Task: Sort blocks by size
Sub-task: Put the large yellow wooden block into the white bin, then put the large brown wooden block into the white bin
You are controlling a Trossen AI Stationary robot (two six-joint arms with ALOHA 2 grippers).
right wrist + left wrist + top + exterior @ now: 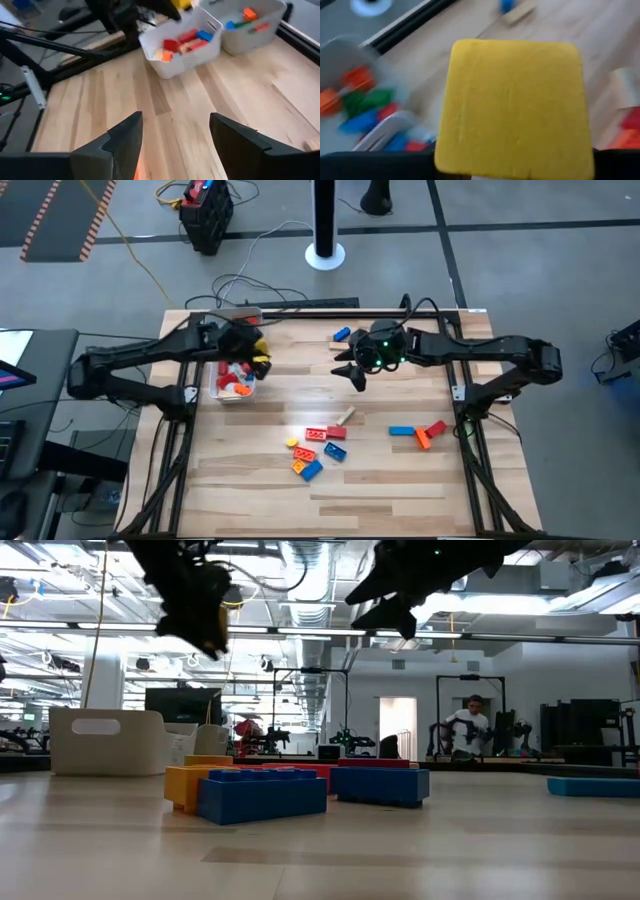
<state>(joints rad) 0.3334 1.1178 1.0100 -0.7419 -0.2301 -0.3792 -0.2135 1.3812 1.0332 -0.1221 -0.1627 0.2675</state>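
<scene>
Blocks already sorted lie in two white trays [182,52] at the rear left of the counter [400,480]; you can see red, blue, orange and green pieces inside them. The left gripper [252,350] hovers over the nearer tray, clamped on a yellow block [515,107], so judge that piece as one drop away from done.

Note what remains. A loose cluster [318,448] of red, blue, orange and yellow blocks sits near the counter's middle front, a blue, orange and red trio [418,432] lies to its right, a tan bar [345,416] rests between, and one blue block [342,334] lies at the rear.

The right gripper [358,372] hangs above the bare middle, fingers apart and empty. Treat the task as roughly half complete.
</scene>
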